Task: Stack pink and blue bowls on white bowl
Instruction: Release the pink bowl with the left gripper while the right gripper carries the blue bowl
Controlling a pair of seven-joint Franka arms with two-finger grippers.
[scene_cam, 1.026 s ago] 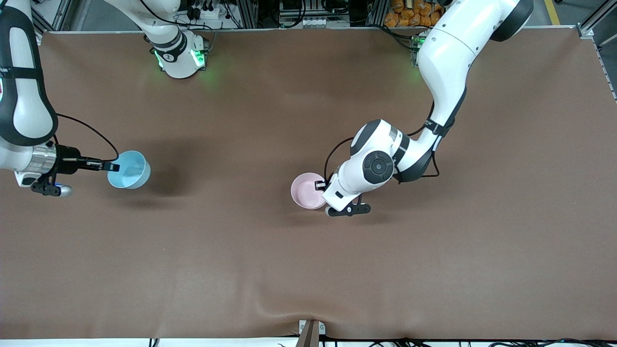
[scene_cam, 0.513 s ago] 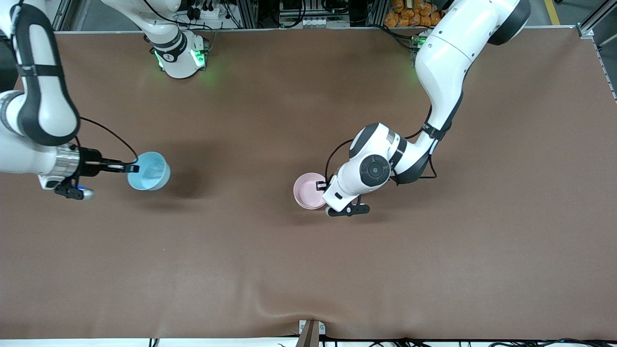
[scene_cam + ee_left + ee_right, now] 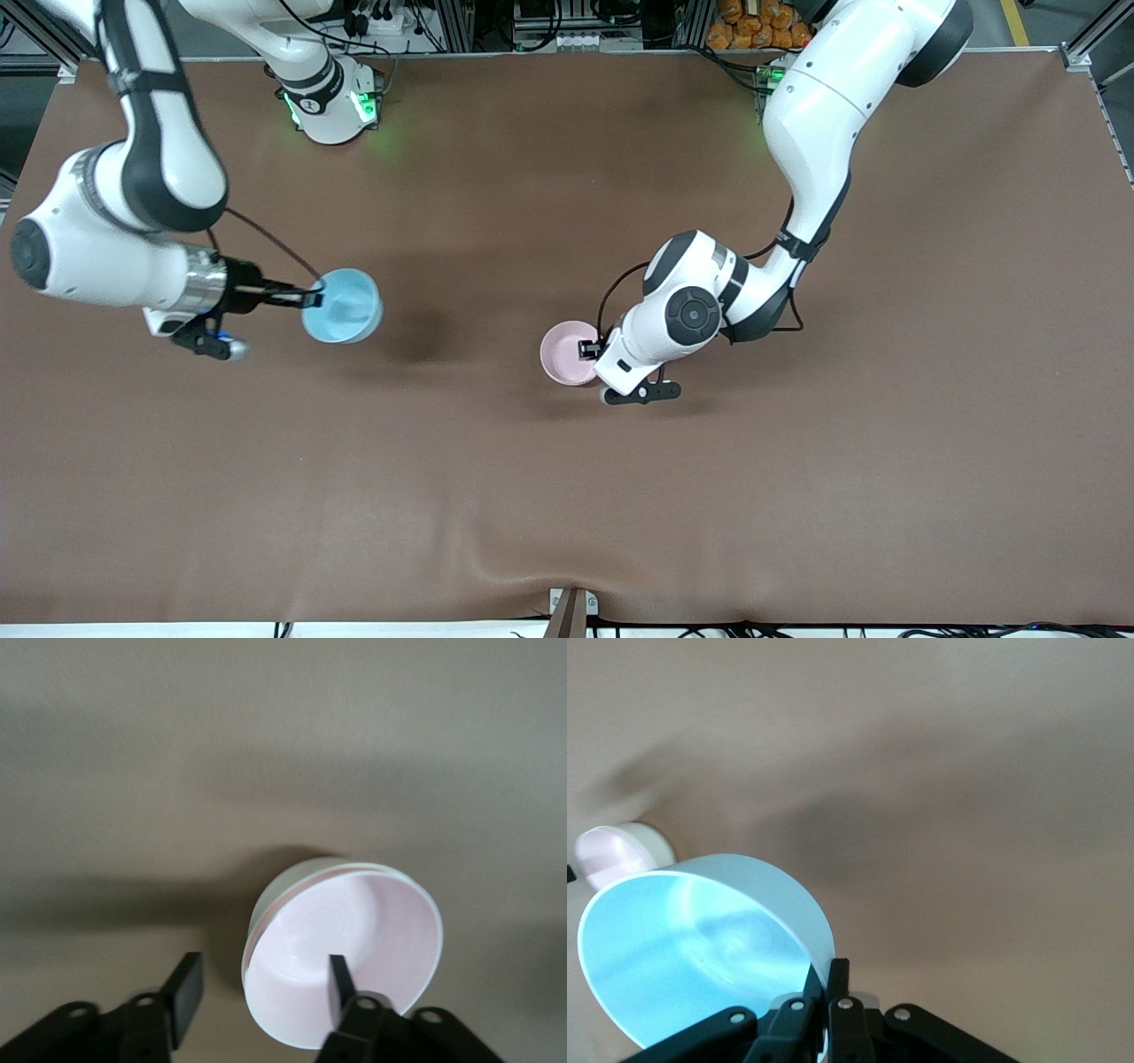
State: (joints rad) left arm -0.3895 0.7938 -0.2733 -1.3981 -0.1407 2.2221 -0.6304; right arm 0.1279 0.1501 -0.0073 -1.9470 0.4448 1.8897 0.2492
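The left gripper (image 3: pixel 588 349) sits at the pink bowl (image 3: pixel 564 353), fingers apart, one finger (image 3: pixel 338 983) inside and one outside the rim. The pink bowl is nested in the white bowl (image 3: pixel 270 895) at mid-table. The right gripper (image 3: pixel 312 299) pinches the blue bowl's (image 3: pixel 345 307) rim, holding it above the table (image 3: pixel 567 496) toward the right arm's end.

I'm seeing even overhead light on the brown table (image 3: pixel 567 496) — soft shadows are falling beside the blue bowl (image 3: pixel 344 306) and under the pink bowl (image 3: pixel 567 353). Green glow is spilling from both arm bases. Both wrist views are looking hazy, washed out — the blue bowl's interior is glaring.
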